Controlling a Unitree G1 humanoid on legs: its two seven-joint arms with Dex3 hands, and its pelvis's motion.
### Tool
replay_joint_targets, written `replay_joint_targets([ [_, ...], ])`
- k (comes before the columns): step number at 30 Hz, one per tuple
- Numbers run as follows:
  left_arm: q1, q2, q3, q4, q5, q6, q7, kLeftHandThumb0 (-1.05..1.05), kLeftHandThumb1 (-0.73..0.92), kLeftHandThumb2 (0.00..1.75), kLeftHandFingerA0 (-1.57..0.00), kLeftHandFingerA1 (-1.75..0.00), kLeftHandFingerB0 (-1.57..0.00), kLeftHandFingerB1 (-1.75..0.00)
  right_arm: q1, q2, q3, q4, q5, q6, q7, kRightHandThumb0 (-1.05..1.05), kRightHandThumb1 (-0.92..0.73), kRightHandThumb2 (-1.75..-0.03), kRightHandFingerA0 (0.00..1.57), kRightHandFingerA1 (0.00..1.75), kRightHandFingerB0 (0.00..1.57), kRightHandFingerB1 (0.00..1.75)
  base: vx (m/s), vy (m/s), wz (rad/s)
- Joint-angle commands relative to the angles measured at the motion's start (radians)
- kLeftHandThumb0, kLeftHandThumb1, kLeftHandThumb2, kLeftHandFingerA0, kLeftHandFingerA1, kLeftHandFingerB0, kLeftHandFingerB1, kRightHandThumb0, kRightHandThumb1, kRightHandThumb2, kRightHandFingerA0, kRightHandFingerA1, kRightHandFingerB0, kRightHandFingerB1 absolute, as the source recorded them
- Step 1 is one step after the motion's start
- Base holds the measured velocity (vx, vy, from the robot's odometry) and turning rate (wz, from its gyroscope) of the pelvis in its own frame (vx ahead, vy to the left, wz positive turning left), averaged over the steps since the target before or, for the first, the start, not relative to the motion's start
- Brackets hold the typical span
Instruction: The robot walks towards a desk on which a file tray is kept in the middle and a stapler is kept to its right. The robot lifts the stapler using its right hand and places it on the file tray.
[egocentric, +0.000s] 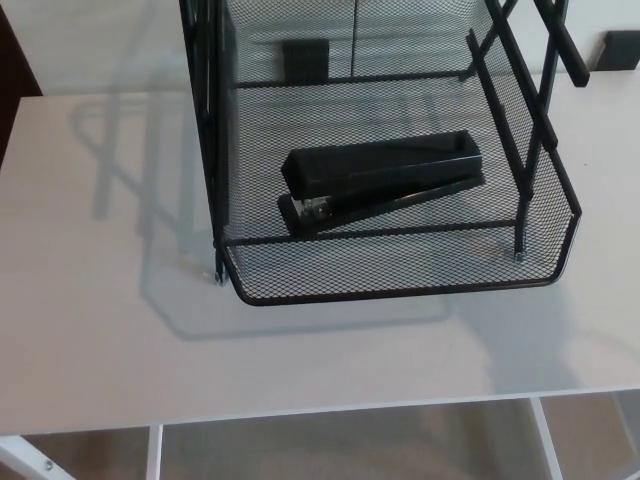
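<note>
You see neither hand, so their fingers can't be judged; bumping the file tray could shift the stapler inside it.

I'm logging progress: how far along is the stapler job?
Done: the black stapler lies inside the black mesh file tray on the white desk. In hand: nothing, and neither robot hand shows in the head view. Left: nothing visible, the placing looks complete.
</note>
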Motion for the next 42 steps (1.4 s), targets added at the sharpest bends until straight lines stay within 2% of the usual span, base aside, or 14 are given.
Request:
replay_joint_targets([
  [1,0.022,0.035,-0.003,-0.028,0.023,0.04,0.003,-0.59,0.75,0.97,-0.29,-0.55,-0.15,-0.47,0.611,0.184,-0.164,0.552,-0.136,-0.531,-0.856,-0.52,-0.76,-0.63,0.37,0.48,0.38,0.33,0.0,0.0,0.0],
  [7,-0.042,0.026,-0.008,0.081,0.028,0.027,0.021,-0.59,0.73,0.95,-0.31,-0.55,-0.17,-0.47,0.669,0.09,0.076,0.627,-0.315,-0.315,-0.945,-0.56,-0.72,-0.62,0.37,0.46,0.36,0.32,0.0,0.0,0.0],
  [10,-0.011,0.03,-0.007,0.028,0.022,0.036,0.002,-0.6,0.73,0.97,-0.3,-0.57,-0.13,-0.48,0.665,0.059,0.172,0.615,-0.39,-0.13,-0.86,-0.67,-0.61,-0.94,0.54,0.68,0.28,0.46,0.0,0.0,0.0],
  [11,0.016,0.028,-0.005,-0.016,0.018,0.04,-0.003,-0.59,0.75,0.98,-0.3,-0.57,-0.13,-0.48,0.674,0.007,0.242,0.575,-0.442,-0.026,-0.684,-0.69,-0.79,-0.65,0.99,1.17,0.39,0.35,0.0,0.0,0.0],
  [13,0.001,0.027,-0.008,0.011,0.025,0.045,0.011,-0.59,0.74,0.96,-0.31,-0.56,-0.15,-0.47,0.638,-0.008,0.26,0.565,-0.397,0.011,-0.543,-0.69,-0.74,-0.63,0.91,0.68,0.52,0.38,0.0,0.0,0.0],
  [17,0.003,0.025,-0.015,0.02,0.031,0.033,0.013,-0.59,0.75,0.96,-0.3,-0.55,-0.14,-0.47,0.545,-0.009,0.272,0.583,-0.291,0.093,-0.405,-0.71,-0.64,-0.99,0.61,0.65,0.38,0.5,0.0,0.0,0.0],
  [19,0.01,0.028,-0.018,0.015,0.033,0.029,0.009,-0.54,0.91,0.65,-0.36,-0.48,-0.18,-0.36,0.496,0.02,0.232,0.58,-0.165,0.148,-0.325,-0.66,-0.64,-0.98,0.5,0.61,0.32,0.49,0.0,0.0,0.0],
  [21,0.024,0.031,-0.019,-0.008,0.032,0.028,0.003,-0.59,0.75,0.97,-0.28,-0.56,-0.11,-0.46,0.483,0.075,0.186,0.536,-0.078,0.222,-0.294,-0.63,-0.82,-0.65,0.68,0.49,0.43,0.37,0.0,0.0,0.0],
  [27,0.002,0.034,-0.03,0.043,0.05,0.019,0.027,-0.59,0.75,0.98,-0.32,-0.57,-0.14,-0.47,0.533,0.13,0.263,0.593,-0.094,0.146,-0.375,-0.65,-0.68,-1.01,0.7,0.74,0.32,0.5,0.0,0.0,0.0],
  [32,-0.02,0.026,-0.021,0.067,0.035,0.036,0.03,-0.59,0.73,0.96,-0.29,-0.56,-0.13,-0.47,0.569,0.056,0.345,0.636,-0.062,0.082,-0.308,-0.65,-0.89,-0.67,0.63,0.61,0.37,0.34,0.0,0.0,0.0],
  [33,-0.021,0.026,-0.023,0.075,0.038,0.03,0.031,-0.59,0.74,0.97,-0.29,-0.56,-0.13,-0.47,0.545,0.049,0.346,0.704,-0.037,0.047,-0.312,-0.66,-0.72,-1.05,0.68,0.71,0.31,0.49,0.0,0.0,0.0],
  [34,-0.008,0.034,-0.039,0.057,0.056,0.03,0.029,-0.59,0.75,0.99,-0.3,-0.56,-0.13,-0.47,0.527,0.058,0.314,0.755,0.053,0.011,-0.265,-0.67,-0.85,-0.67,0.82,0.73,0.31,0.33,0.0,0.0,0.0],
  [40,-0.036,0.028,-0.057,0.112,0.064,0.031,0.03,-0.59,0.73,0.95,-0.31,-0.57,-0.16,-0.48,0.571,0.009,0.369,0.661,0.083,-0.016,-0.139,-0.77,-0.73,-1.02,0.47,0.54,0.14,0.42,0.0,0.0,0.0],
  [42,-0.043,0.028,-0.054,0.121,0.057,0.041,0.03,-0.59,0.72,0.94,-0.31,-0.57,-0.16,-0.47,0.554,-0.014,0.401,0.676,0.082,-0.016,-0.127,-0.72,-0.87,-0.67,0.56,0.45,0.17,0.27,0.0,0.0,0.0],
])
